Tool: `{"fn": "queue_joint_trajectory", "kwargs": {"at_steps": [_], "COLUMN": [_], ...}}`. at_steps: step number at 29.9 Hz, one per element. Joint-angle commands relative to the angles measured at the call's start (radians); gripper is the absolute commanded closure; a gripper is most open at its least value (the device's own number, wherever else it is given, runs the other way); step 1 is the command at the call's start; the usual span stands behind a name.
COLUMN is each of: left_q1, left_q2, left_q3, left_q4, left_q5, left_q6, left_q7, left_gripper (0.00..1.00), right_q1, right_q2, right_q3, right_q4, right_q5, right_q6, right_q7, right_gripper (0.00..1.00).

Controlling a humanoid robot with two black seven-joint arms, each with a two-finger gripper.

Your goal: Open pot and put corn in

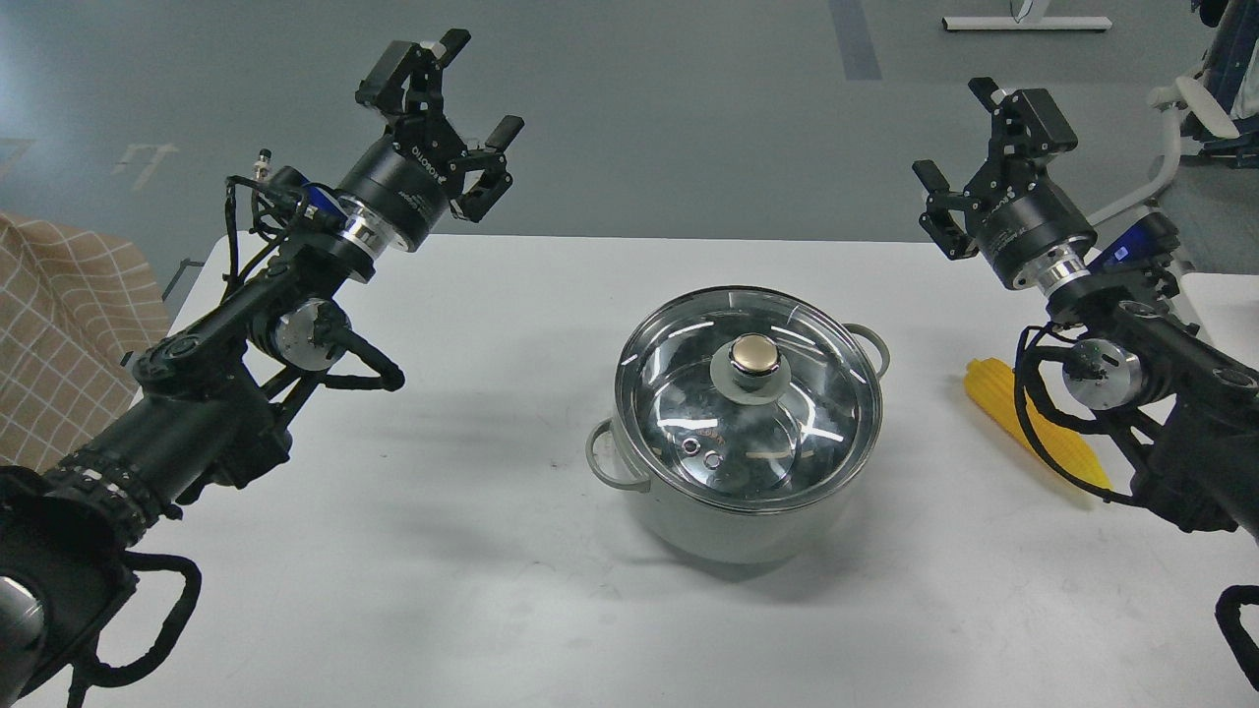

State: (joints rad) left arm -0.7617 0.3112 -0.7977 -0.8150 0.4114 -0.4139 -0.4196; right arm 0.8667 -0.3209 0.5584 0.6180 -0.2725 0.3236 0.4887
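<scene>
The pale grey-green pot (733, 521) stands in the middle of the white table (472, 551), with loop handles at its left and upper right. A round glass lid with a gold knob (754, 356) sits on it and closes it. The yellow corn (1033, 433) lies on the table to the pot's right, partly behind my right arm's cables. My left gripper (477, 84) is open and empty, high above the table's far left edge. My right gripper (954, 128) is open and empty, high above the far right edge, beyond the corn.
A checkered tan cloth (69, 324) hangs off to the left of the table. A white chair frame (1175, 118) and a white stand base (1028, 22) are on the grey floor behind the table.
</scene>
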Motion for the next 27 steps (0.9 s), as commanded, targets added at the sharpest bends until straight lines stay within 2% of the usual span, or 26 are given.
{"fn": "queue_joint_trajectory", "kwargs": {"at_steps": [1, 27], "left_q1": [-0.001, 0.001], "left_q2": [-0.003, -0.004], "left_q3": [0.000, -0.003], "left_q4": [-0.007, -0.030], "left_q5": [0.000, 0.000], "left_q6": [0.006, 0.015], "left_q7": [-0.001, -0.004], "left_gripper": [0.02, 0.02], "right_q1": [0.000, -0.003], "right_q2": [-0.003, -0.007], "right_q3": [0.000, 0.000], "right_q4": [0.002, 0.006], "right_q5": [-0.001, -0.001], "right_q6": [0.000, -0.001], "right_q7": [0.000, 0.000], "right_gripper": [0.00, 0.00]}}
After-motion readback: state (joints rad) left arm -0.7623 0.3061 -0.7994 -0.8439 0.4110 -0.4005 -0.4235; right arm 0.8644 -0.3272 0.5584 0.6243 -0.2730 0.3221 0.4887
